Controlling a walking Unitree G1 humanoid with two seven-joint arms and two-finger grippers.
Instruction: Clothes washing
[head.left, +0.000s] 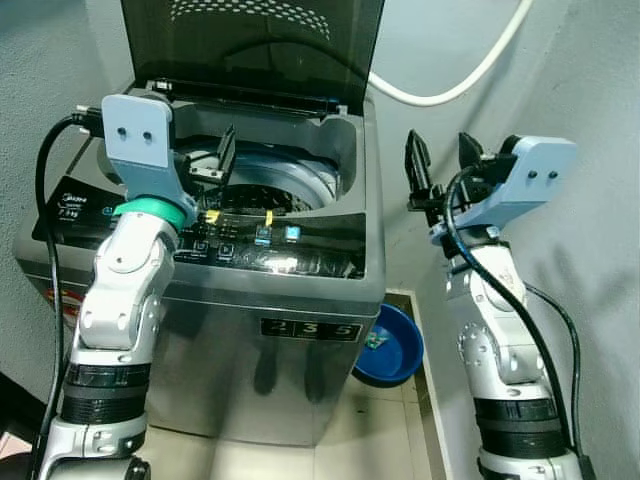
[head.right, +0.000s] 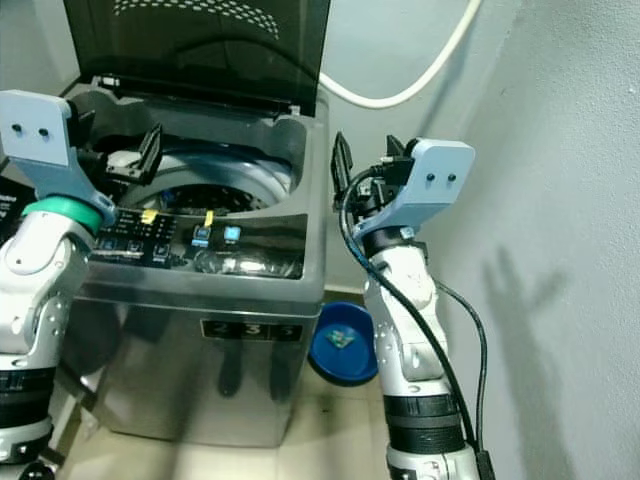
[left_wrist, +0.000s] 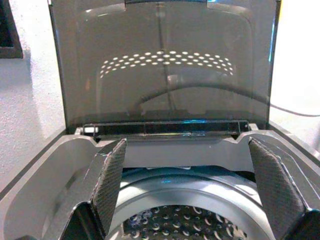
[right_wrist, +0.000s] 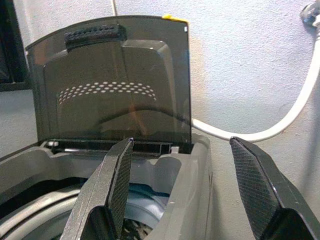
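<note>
Both jaws spread: left gripper (head.left: 215, 160) over perforated steel drum (left_wrist: 175, 225), right gripper (head.left: 440, 160) beside.

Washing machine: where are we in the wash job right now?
Done: the washing machine stands with its lid raised, so the drum is open to load. In hand: nothing; the left gripper hovers open over the drum, and the right gripper is open beside the machine's right side. Left: no clothes can be seen, so loading, closing and starting remain.
</note>
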